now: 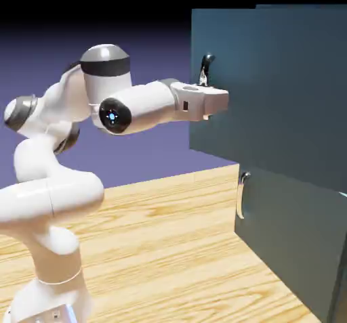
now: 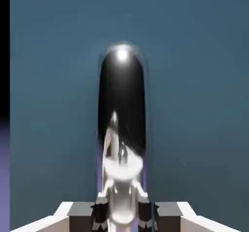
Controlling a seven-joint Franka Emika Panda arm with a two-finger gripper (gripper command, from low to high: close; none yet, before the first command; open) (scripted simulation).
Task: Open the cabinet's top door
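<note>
Silver and curved, the bar handle (image 2: 121,129) of the flat teal top door (image 1: 271,84) sits clenched between the white arm's gripper (image 2: 122,211); the door stands ajar from the cabinet (image 1: 305,247).

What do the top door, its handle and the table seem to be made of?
Top door: painted panel, matte dark teal; flat even colour, no grain or shine. The core cannot be told.
Handle: probably polished metal; dark mirror surface with a bright highlight, between the gripper fingers.
Table: looks like light wood; visible grain lines, slight sheen.
</note>
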